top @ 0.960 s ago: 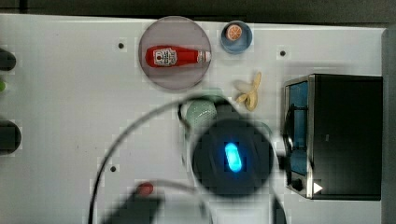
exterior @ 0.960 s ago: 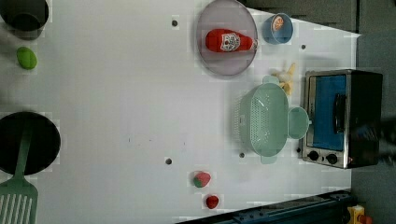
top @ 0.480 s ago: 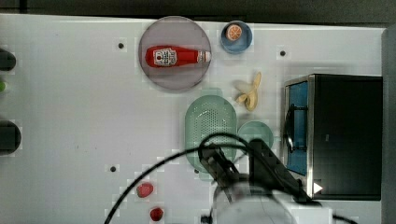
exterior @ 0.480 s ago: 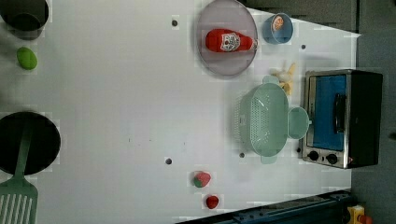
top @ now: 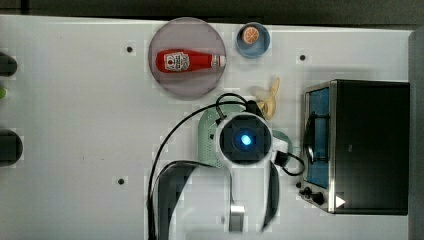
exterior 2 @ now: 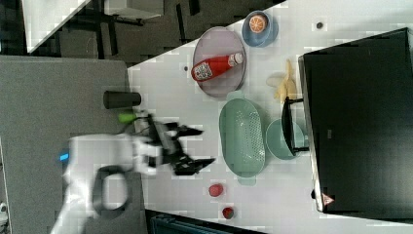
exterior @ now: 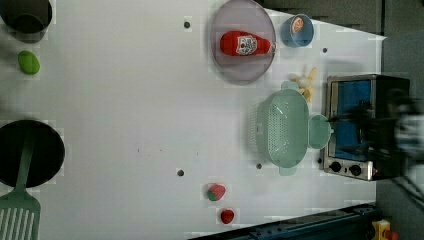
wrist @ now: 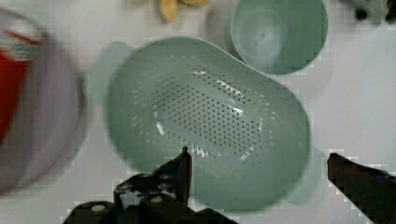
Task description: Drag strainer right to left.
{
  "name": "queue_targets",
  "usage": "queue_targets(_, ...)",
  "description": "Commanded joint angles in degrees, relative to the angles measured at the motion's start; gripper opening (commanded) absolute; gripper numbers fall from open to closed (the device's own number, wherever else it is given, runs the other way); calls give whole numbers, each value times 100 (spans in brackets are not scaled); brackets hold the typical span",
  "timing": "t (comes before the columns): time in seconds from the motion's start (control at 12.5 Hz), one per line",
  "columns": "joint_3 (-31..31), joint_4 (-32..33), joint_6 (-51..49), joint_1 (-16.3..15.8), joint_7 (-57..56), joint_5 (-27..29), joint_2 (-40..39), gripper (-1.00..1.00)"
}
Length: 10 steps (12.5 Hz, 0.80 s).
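Observation:
The strainer [exterior: 280, 127] is a pale mint-green oblong basin with a dotted centre, standing beside the toaster oven [exterior: 365, 125]. In the top view my arm's wrist [top: 245, 139] hangs over it, leaving its left part [top: 207, 135] in sight. The wrist view looks down into the strainer [wrist: 205, 121]; my gripper [wrist: 258, 156] is open above one rounded end, one finger [wrist: 184, 163] over the inside and the other [wrist: 355, 175] beyond the rim, holding nothing. In the right view the gripper [exterior 2: 207, 145] is open, off the table, on the right view's left of the strainer [exterior 2: 242, 137].
A round teal bowl [exterior: 319, 132] touches the strainer on the oven side. A grey-pink plate [top: 187, 80] carries a ketchup bottle [top: 187, 61]; a blue bowl [top: 253, 39] and a banana [top: 270, 97] lie nearby. Two red fruits [exterior: 216, 192] and a black pan [exterior: 30, 152] sit elsewhere.
In the top view my arm has swung up from the lower edge and now covers most of the strainer. In the left view the strainer stays in the same place.

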<state>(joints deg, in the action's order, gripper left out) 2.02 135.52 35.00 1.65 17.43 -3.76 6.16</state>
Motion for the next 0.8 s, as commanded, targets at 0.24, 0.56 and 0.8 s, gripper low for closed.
queue_targets(0.24,-60,308,1584,-44,1833,80,-1054,100)
queue_targets(0.56,-161,314,2412,-55,2325,97,-1957,100)
queue_targets(0.8,-213,301,2720,-147,2352,106,-2408,100)
